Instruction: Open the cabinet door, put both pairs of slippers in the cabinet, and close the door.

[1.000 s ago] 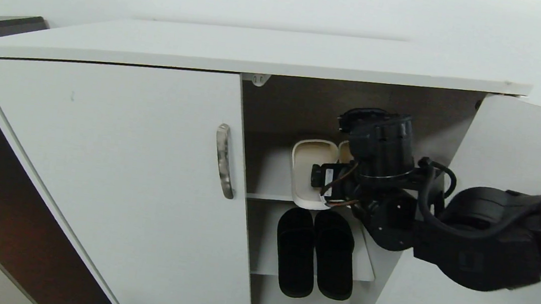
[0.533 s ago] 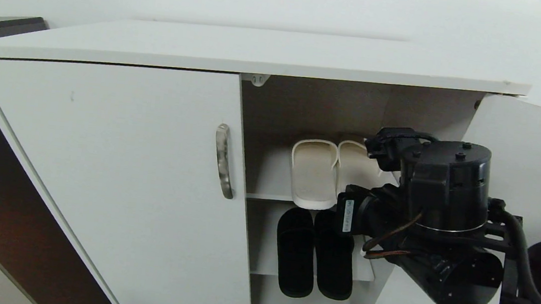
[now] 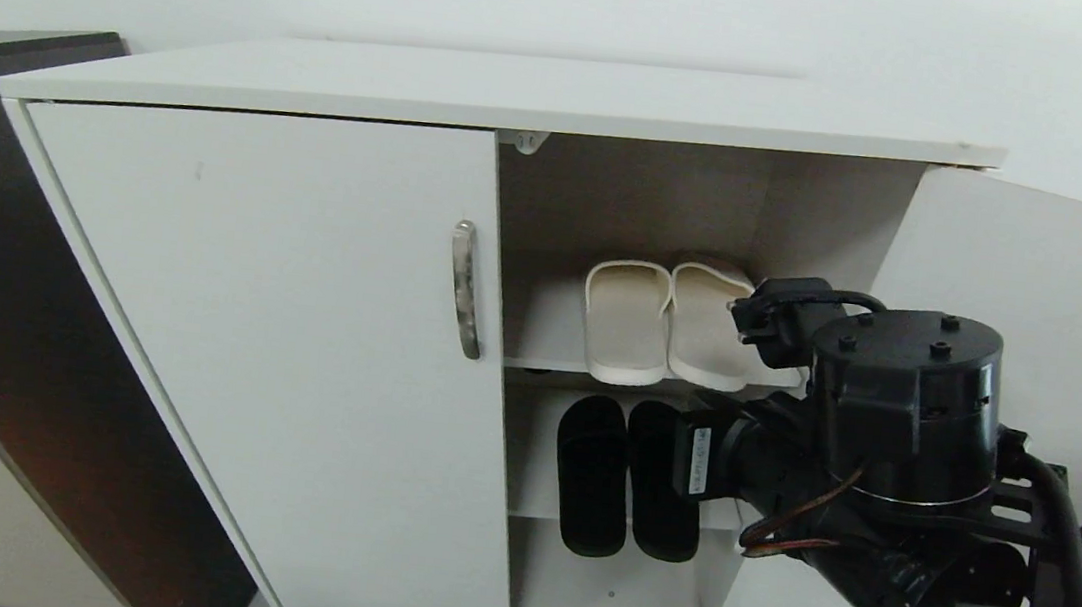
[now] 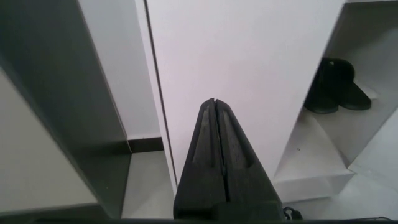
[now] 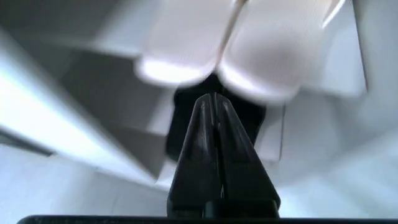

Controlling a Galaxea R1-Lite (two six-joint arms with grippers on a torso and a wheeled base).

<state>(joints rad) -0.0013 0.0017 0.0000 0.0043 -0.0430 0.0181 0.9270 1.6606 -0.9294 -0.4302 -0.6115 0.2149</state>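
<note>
Cabinet [image 3: 503, 88] with both pairs stowed and, as I judge it, one step left: shutting the open door. On the cabinet's left half, the left-hand door [image 3: 248, 313] is closed, its metal handle [image 3: 467, 288] upright at the edge nearest the opening. My left tool [image 4: 215, 102] hangs low in front of that closed door, fingers pressed together and holding nothing. In the cabinet's open right half, the white slippers [image 3: 665, 322] lie side by side on the upper shelf [image 3: 542, 344], toes pointing inward. The black slippers [image 3: 628, 479] lie the same way on the shelf below [image 3: 533, 474], their heels just over its front edge. My right tool [image 5: 214, 99] sits just outside the opening at about the level of the two shelves. It points in at the slippers, is clamped shut and grips nothing. At the cabinet's right side, the right-hand door [image 3: 1057, 277] stands swung wide, an upright panel hinged along the cabinet's right edge with its free edge out toward me. That door lies to the right of my right tool, which is much the nearer of the two. I judge the closing push must come from the door's far face, sweeping it left across the opening toward the closed door. The arm must first be drawn clear of the door's path.
</note>
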